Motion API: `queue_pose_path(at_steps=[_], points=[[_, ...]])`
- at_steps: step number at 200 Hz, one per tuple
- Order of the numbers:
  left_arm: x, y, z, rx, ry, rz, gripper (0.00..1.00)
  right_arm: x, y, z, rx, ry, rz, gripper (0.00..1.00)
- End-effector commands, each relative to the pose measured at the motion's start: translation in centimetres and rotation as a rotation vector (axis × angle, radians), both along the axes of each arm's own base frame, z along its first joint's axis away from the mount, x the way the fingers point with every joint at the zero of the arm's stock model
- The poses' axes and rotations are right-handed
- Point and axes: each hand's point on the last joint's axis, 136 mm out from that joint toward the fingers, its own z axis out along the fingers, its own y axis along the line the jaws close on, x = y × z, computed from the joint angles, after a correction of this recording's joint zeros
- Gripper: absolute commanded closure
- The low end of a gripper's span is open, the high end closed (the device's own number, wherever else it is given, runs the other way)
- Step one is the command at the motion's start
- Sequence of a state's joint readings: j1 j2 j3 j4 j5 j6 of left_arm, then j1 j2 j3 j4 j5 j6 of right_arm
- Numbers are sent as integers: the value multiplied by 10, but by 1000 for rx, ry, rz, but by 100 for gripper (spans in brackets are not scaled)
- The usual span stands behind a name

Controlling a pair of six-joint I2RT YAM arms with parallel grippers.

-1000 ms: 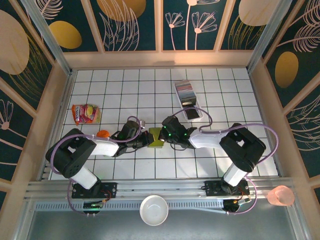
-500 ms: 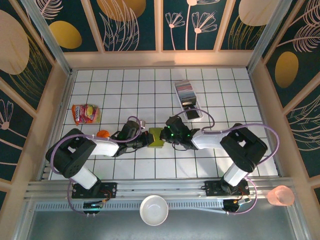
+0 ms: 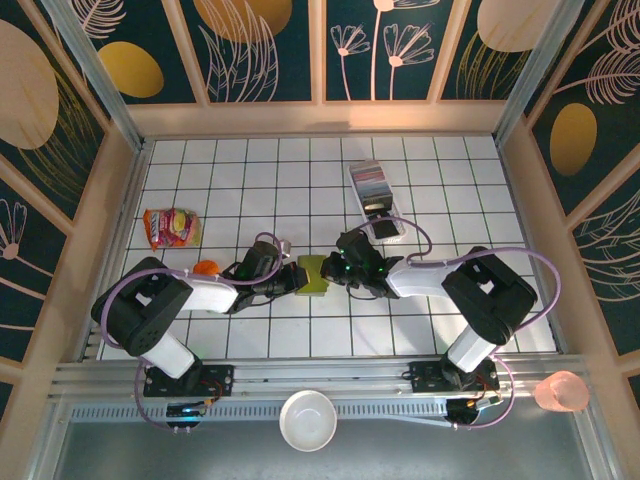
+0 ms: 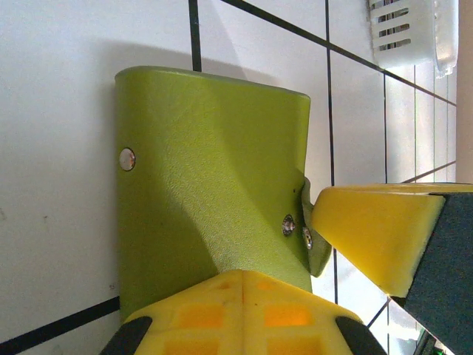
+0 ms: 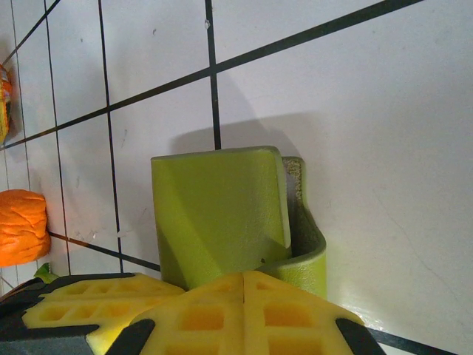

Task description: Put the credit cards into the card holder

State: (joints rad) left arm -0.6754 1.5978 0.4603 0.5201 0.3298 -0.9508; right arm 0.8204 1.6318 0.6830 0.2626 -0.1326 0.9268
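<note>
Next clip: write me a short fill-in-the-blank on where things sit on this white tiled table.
1. The olive-green rectangular card holder lies between the left gripper and the right gripper, both ___ on it.
2. The thin credit cards stand in a long clear plastic ___.
3. The red crinkly snack packet lies on the ___ arm's side.
Missing words: shut; tray; left.

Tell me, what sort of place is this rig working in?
Probably a staged robot test cell, not a real room: a white tabletop with a black grid, wooden-framed wall panels printed with teal-and-gold plants, and an aluminium rail at the near edge.
</note>
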Motion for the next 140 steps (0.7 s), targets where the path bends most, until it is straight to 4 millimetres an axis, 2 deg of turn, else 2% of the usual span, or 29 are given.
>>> queue_pose_path(at_steps=[1, 101, 140], points=[[-14, 25, -37, 144, 83, 32, 96, 2, 4, 0, 21, 9, 1, 100], [-14, 24, -37, 139, 82, 29, 97, 8, 12, 1, 37, 9, 5, 100], [-16, 25, -40, 141, 89, 28, 97, 11, 15, 8, 57, -7, 2, 100]])
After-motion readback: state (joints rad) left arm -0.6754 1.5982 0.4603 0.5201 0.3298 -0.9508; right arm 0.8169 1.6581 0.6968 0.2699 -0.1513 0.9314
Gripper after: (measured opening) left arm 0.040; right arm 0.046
